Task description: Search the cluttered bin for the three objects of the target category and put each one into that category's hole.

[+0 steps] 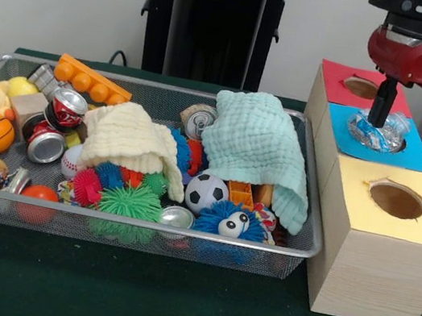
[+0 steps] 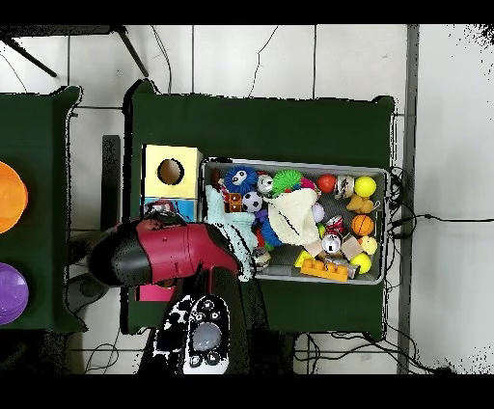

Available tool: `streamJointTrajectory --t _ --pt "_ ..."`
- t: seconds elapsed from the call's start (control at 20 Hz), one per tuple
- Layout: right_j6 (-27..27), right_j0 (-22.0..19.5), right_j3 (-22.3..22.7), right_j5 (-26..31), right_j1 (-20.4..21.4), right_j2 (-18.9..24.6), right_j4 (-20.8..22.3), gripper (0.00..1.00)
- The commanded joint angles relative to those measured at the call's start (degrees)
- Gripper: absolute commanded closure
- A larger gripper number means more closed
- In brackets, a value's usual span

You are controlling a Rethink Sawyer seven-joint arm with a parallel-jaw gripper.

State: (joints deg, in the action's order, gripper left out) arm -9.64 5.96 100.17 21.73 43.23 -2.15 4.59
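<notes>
Clear crumpled plastic bottle (image 1: 377, 130) is sitting right in the hole of the blue-topped box (image 1: 416, 156), the middle of three boxes beside the mesh bin (image 1: 293, 250). Sawyer's gripper (image 1: 380, 114) is hanging straight over it, tip touching the bottle, but honestly I can't tell whether it's clamping it or not. In the overhead view the red arm (image 2: 159, 253) is covering that box. Meanwhile the bin is looking packed: soccer ball (image 1: 206, 192), crushed cans (image 1: 67, 109), two cloths.
</notes>
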Motion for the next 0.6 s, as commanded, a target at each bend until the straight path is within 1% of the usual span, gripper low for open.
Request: streamJointTrajectory --t 0.05,0.35,0.6 --pt "-20.85 0.07 -2.37 -2.53 -3.16 0.35 -2.96 1.00" --pt "-21.05 0.05 -2.19 -4.46 -4.42 0.64 -3.24 1.00" --pt "-20.87 0.15 -1.93 -5.23 -4.59 0.86 -3.69 1.00"
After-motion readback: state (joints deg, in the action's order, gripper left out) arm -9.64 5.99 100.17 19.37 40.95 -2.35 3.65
